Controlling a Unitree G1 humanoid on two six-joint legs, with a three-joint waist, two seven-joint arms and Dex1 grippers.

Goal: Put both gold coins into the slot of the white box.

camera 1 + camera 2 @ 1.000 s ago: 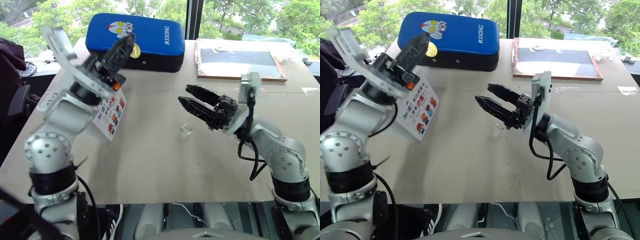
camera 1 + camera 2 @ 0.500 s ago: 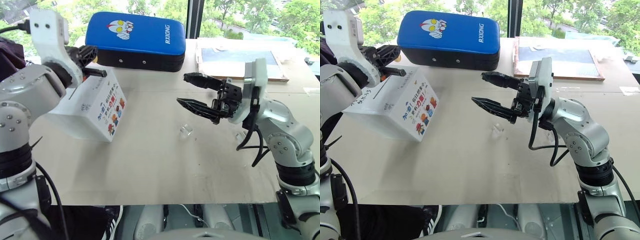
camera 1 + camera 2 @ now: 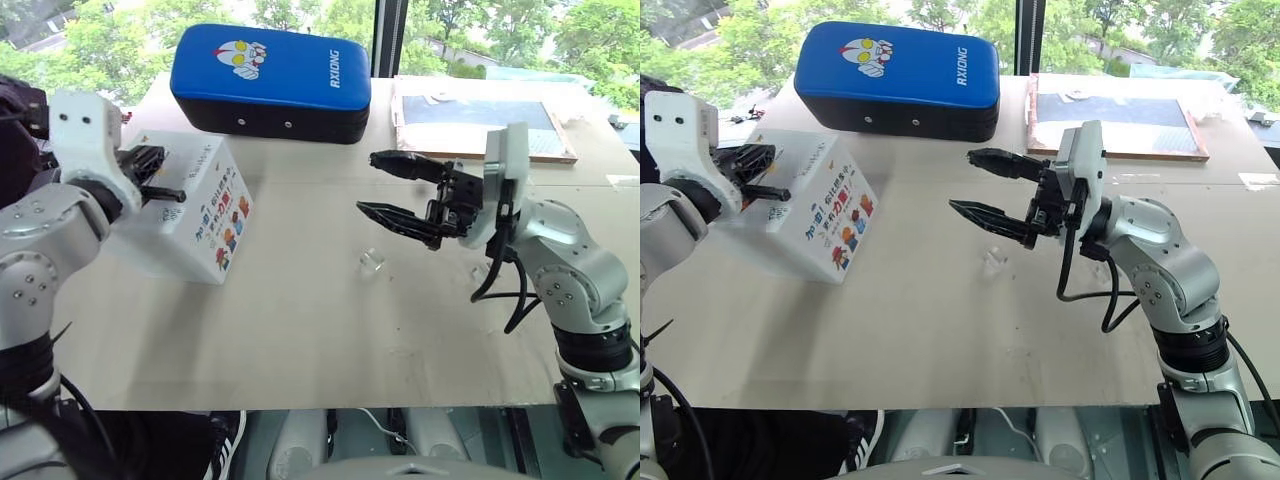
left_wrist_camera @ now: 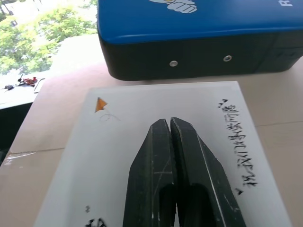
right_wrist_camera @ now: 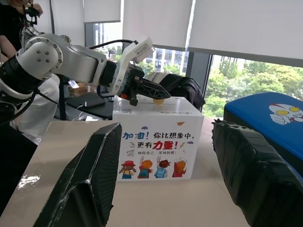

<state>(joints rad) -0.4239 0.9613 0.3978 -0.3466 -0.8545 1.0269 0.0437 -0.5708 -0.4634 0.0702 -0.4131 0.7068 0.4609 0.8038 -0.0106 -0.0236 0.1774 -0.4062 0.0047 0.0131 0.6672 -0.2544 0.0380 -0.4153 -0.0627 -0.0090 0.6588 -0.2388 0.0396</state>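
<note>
Nearest to us, in the middle of the table (image 3: pixel 300 340), lies a small clear plastic piece (image 3: pixel 372 261). It is not part of the task, and nothing touches it.

Just behind it and a little to the right, the right gripper (image 3: pixel 366 182) hangs above the table and points to the left, toward the box. Its two fingers are spread wide with nothing between them. We judge that it waits there, out of the way, so that it is free to take a coin when its turn comes.

On the left stands the white box (image 3: pixel 200 225), its side with the colourful pictures turned to the middle of the table. The left gripper (image 5: pixel 156 96) reaches level over the top face of the box. Its fingers are pressed together, and at their tips we see a small yellow-gold thing, which we take for a coin (image 5: pixel 158 100), pinched just above the box. The grip is tight and at the very tips because the coin is so small and thin. A looser hold could let it slip and roll away.

The hand is above the top face because the slot must be there, among the handwritten marks. The fingers cover that part, so we cannot tell where the slot is or whether the coin stands in line with it. We judge that the next move needs the coin edge-on to the slit.

Close behind the box lies a blue cushion (image 3: pixel 270 70), and on the far right a flat board (image 3: pixel 480 120). Neither is part of the work.
</note>
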